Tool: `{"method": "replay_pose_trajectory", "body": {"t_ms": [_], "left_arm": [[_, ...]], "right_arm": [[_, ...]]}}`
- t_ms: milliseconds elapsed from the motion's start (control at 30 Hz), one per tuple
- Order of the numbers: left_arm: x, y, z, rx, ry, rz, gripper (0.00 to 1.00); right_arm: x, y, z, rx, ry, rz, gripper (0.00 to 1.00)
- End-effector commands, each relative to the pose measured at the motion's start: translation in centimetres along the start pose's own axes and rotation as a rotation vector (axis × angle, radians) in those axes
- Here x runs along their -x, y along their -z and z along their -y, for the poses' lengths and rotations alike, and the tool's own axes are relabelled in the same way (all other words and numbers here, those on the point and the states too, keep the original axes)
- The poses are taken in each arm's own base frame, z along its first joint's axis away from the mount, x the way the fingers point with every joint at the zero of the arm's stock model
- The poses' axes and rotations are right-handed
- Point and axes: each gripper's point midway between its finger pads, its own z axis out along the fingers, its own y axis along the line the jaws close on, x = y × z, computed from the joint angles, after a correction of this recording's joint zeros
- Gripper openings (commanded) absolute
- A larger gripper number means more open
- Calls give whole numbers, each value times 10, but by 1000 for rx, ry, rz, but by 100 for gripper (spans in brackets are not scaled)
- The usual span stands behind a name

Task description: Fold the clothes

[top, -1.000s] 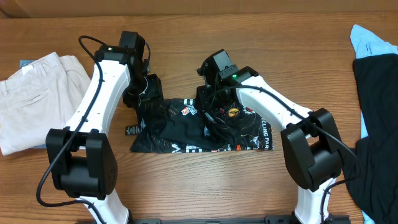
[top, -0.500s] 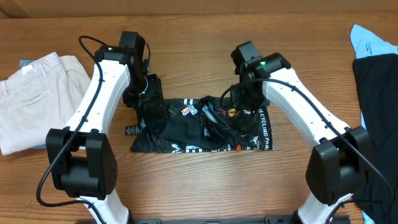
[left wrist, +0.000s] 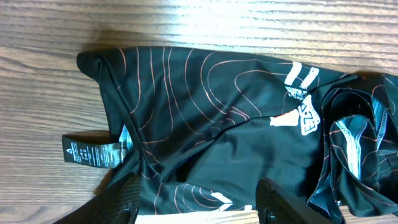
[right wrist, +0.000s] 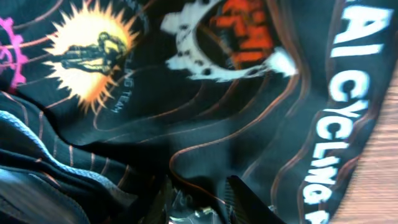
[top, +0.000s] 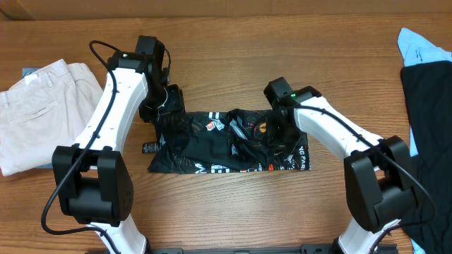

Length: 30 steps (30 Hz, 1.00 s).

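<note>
Garment: thin black sports garment with fine orange-tan contour lines and white block lettering (top: 205, 144) lies in a rough oblong at mid-tabletop, between the two arms. Its left half is fairly flat and its right half is bunched in folds.
Surface: brown wood-grain tabletop (top: 233, 212), bare around the garment's edges.
Left gripper: left gripper (left wrist: 199, 194) sits at the garment's far left corner. Its fingers are spread wide and clamp nothing, with flat cloth lying under and between them.
Right gripper: right gripper (right wrist: 199, 198) is pressed low over the bunched right half, near the white "CYCLING" lettering (right wrist: 339, 106). Its fingers stand a little apart; whether they pinch fabric cannot be told.
Markings: yellow sunburst emblem (right wrist: 93, 50) on the right half, facing up.
Label: small black care tag (left wrist: 93, 151) juts from the garment's left edge onto the wood.
Other items: folded beige trousers (top: 39, 113) at the left edge of the tabletop, well apart from the garment; dark cloth (top: 427, 127) over light-blue cloth (top: 420, 46) at the right edge.
</note>
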Motion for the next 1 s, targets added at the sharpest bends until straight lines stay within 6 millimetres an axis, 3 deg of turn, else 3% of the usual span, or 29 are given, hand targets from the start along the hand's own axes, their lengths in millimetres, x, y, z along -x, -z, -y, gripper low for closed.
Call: {"method": "replay_pose_trajectory", "body": {"t_ms": [0, 267, 400, 700, 867, 967], "left_arm": [[1, 3, 1, 5, -22, 7, 63], [1, 3, 1, 5, -22, 6, 63], [0, 3, 0, 6, -22, 4, 63], [0, 3, 0, 7, -21, 1, 63], [0, 3, 0, 7, -21, 0, 63], [0, 3, 0, 7, -21, 1, 63]], "right_arm": [[-11, -1, -23, 127, 54, -37, 32], [-31, 12, -102, 441, 312, -53, 32], [-26, 14, -118, 468, 344, -3, 32], [6, 25, -118, 459, 325, 106, 34], [19, 20, -101, 347, 291, 156, 47], [23, 21, -105, 356, 297, 176, 49]]}}
